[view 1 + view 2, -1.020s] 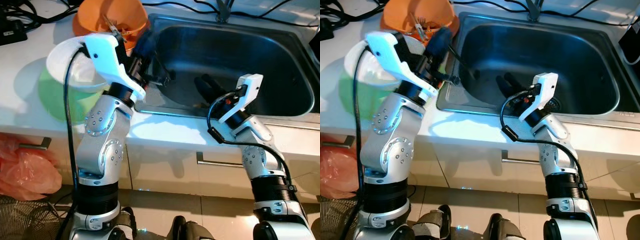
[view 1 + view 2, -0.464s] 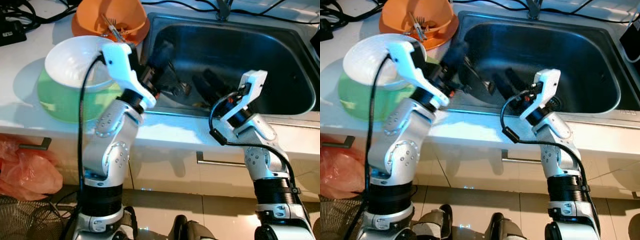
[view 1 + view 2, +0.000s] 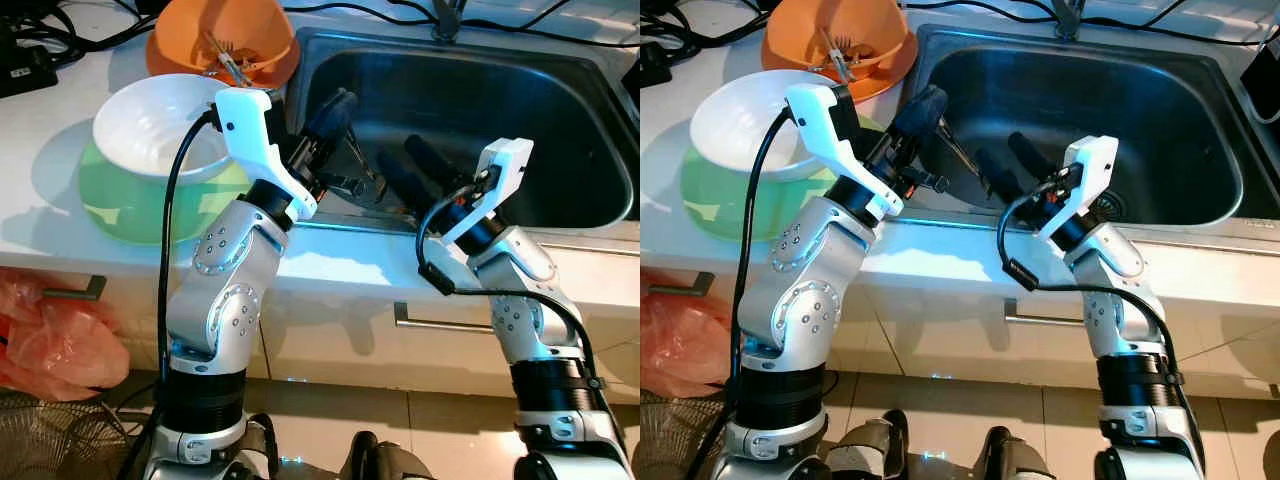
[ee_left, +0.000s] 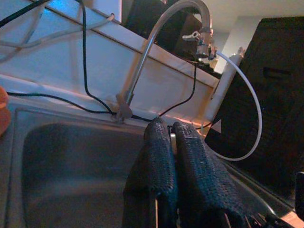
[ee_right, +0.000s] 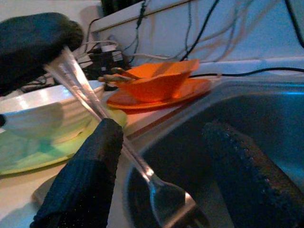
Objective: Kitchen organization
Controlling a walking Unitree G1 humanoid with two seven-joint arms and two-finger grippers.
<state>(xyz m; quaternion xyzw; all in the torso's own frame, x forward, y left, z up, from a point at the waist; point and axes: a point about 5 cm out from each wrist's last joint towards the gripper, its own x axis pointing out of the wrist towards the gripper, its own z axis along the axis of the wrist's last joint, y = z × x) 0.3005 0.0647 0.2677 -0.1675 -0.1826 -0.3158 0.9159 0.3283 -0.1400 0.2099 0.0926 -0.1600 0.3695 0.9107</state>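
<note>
Sitting on the white counter [image 3: 60, 215], a white bowl [image 3: 150, 125] nests in a green bowl [image 3: 120, 200], an orange bowl [image 3: 225, 35] behind them. Over the steel sink [image 3: 560, 130], the left gripper [image 3: 335, 105] clamps a metal spoon's [image 3: 362, 175] handle, its bowl slanting down toward the spread-fingered right gripper [image 3: 405, 165]. The spoon's bowl blurs against the dark basin.

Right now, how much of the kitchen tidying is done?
Looks done: the round white bowl sits nested in the green bowl on the counter. In hand: the left gripper is shut on a silver metal spoon, bowl end down over the steel sink, with the right gripper open beside it. Left: the spoon needs a home, and small utensils lie in the orange bowl.
</note>
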